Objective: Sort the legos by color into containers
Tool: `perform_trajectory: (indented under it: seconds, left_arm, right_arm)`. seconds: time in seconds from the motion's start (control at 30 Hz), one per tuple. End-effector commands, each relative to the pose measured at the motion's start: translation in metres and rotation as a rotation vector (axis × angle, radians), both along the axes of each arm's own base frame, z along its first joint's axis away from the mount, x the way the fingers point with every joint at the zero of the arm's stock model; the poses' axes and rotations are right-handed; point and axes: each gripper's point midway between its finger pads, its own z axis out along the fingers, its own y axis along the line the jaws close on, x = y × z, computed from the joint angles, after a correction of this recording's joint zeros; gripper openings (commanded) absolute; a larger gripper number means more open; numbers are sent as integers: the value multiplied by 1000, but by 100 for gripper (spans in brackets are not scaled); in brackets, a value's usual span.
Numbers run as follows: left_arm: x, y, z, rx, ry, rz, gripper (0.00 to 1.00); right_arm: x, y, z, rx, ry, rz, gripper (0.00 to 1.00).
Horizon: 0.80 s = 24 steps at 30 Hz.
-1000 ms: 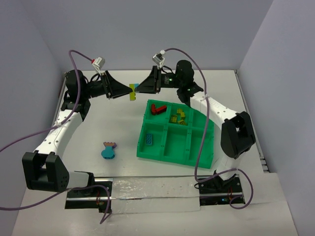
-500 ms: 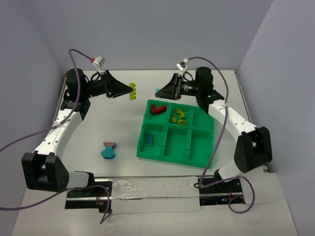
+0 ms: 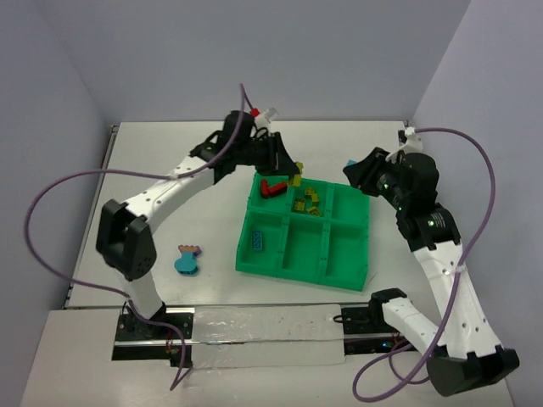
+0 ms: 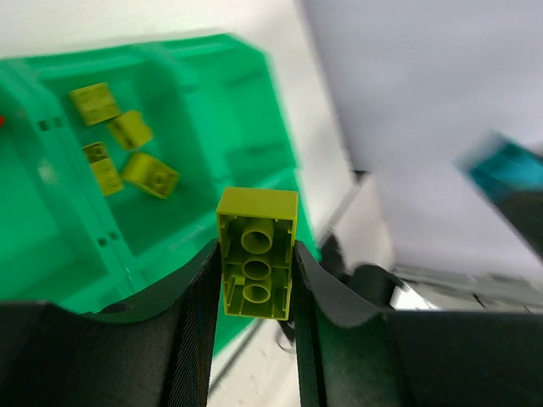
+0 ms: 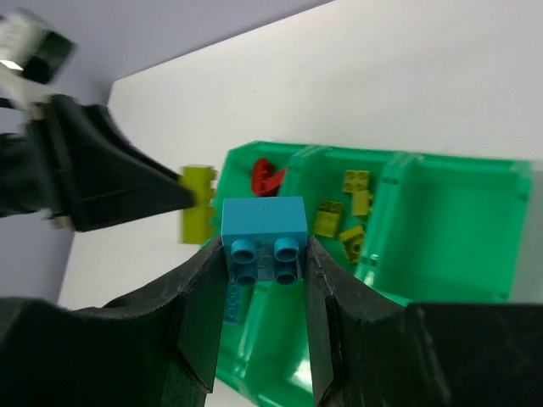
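One cluster of cyan and pinkish-orange bricks (image 3: 188, 259) lies on the counter (image 3: 170, 212) nearest my bases, left of the tray (image 3: 299, 246) and well apart from it. I judge it the main job left, since it mixes two colors. In the tray's near row, the left compartment holds a single blue brick (image 3: 257, 240); I see nothing in the other two. In the far row, red bricks (image 3: 271, 187) sit in the left compartment and yellow-green ones (image 3: 307, 200) in the middle. I make that roughly half the sorting done. Above the far wall, my left tool (image 4: 254, 254) is clamped on a yellow-green brick (image 4: 257, 212), close to its pile — a drop should finish it. My right tool (image 5: 263, 254) grips a cyan brick (image 5: 264, 219) just beyond the far right corner — I judge it belongs with the blue one.
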Motion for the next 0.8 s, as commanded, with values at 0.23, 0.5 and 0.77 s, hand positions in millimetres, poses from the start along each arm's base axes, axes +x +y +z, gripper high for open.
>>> perform_trajectory:
  seconds: [0.23,0.5,0.77]
  left_arm:
    - [44,-50,-85,238,39,157,0]
    - [49,-46,-114,337,63,202,49]
    - [45,-45,-104,342,49,175,81]
  right_arm:
    - [-23,-46,-54,-185,130,-160,0]
    - [-24,-39,-71,-176,154,-123,0]
    - [-14,-25,-78,-126,157,-71,0]
